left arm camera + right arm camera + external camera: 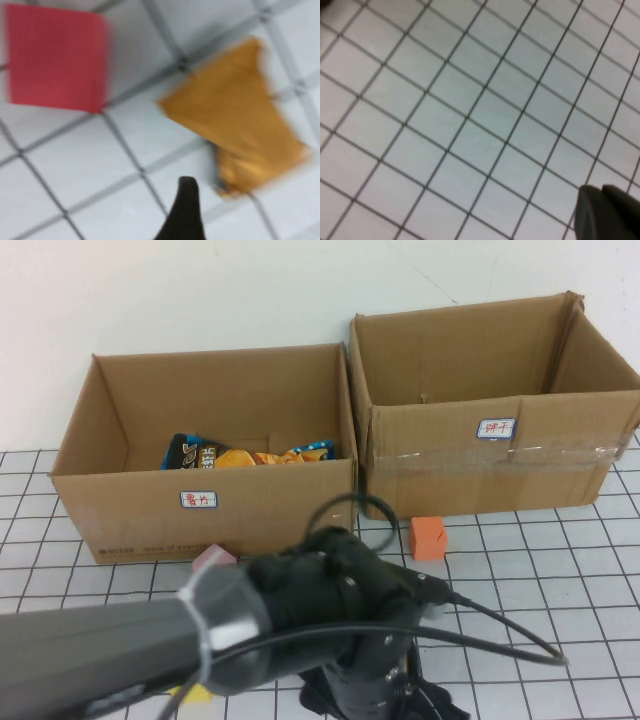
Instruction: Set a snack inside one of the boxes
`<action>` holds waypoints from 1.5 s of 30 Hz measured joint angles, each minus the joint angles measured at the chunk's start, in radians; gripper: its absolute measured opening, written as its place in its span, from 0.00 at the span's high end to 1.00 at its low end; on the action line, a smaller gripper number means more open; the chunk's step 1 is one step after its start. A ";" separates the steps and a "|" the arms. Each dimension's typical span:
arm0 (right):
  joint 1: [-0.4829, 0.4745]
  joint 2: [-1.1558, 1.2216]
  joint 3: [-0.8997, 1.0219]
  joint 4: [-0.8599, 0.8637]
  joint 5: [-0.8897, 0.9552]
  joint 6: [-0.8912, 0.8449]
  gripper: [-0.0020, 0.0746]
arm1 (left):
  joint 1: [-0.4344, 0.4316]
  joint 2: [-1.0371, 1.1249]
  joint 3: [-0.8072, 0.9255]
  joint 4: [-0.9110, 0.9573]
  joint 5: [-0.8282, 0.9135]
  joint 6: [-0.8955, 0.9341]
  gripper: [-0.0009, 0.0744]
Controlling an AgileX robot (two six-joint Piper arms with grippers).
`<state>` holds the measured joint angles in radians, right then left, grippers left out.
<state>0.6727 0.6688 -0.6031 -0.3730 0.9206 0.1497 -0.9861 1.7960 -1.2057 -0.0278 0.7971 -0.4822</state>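
Two open cardboard boxes stand at the back: the left box (205, 502) holds several snack bags (245, 454), and the right box (490, 455) shows no contents. In the left wrist view an orange snack packet (232, 115) lies flat on the gridded table, just beyond one black fingertip (185, 210). My left gripper (370, 692) hangs low over the table's front centre, mostly hidden under its own arm; it looks open and empty. My right gripper (607, 212) is shut, empty, above bare grid, and out of the high view.
An orange block (428, 537) sits in front of the right box's left part. A pink block (213, 558) peeks out behind the left arm. A red block (55, 57) lies near the snack packet. A yellow item (195, 695) is partly hidden under the arm.
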 joint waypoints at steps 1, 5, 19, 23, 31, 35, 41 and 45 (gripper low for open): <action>0.000 0.000 0.000 0.000 -0.007 0.005 0.97 | 0.000 0.013 0.000 0.028 -0.005 -0.038 0.25; 0.000 0.000 0.000 -0.002 -0.018 0.013 0.97 | 0.000 0.087 0.000 0.073 -0.033 -0.101 0.22; 0.000 0.000 0.000 -0.002 -0.019 0.015 0.97 | 0.000 0.136 -0.004 0.042 -0.068 -0.065 0.67; 0.000 0.000 0.000 -0.002 -0.019 0.015 0.97 | 0.000 0.130 -0.041 0.042 -0.040 -0.028 0.78; 0.000 0.000 0.000 -0.002 -0.020 0.027 0.97 | 0.000 0.101 -0.273 0.076 0.110 0.144 0.78; 0.000 0.000 0.000 -0.002 -0.021 0.032 0.97 | 0.000 0.100 -0.453 0.232 0.157 0.202 0.78; 0.000 0.000 0.000 -0.004 -0.075 0.055 0.97 | 0.000 0.100 -0.630 0.553 0.055 0.217 0.78; 0.000 0.000 0.002 -0.006 -0.146 0.059 0.97 | 0.027 0.100 -0.650 0.715 -0.121 0.137 0.78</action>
<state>0.6727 0.6688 -0.6015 -0.3794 0.7742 0.2089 -0.9587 1.8957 -1.8556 0.6876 0.6762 -0.3449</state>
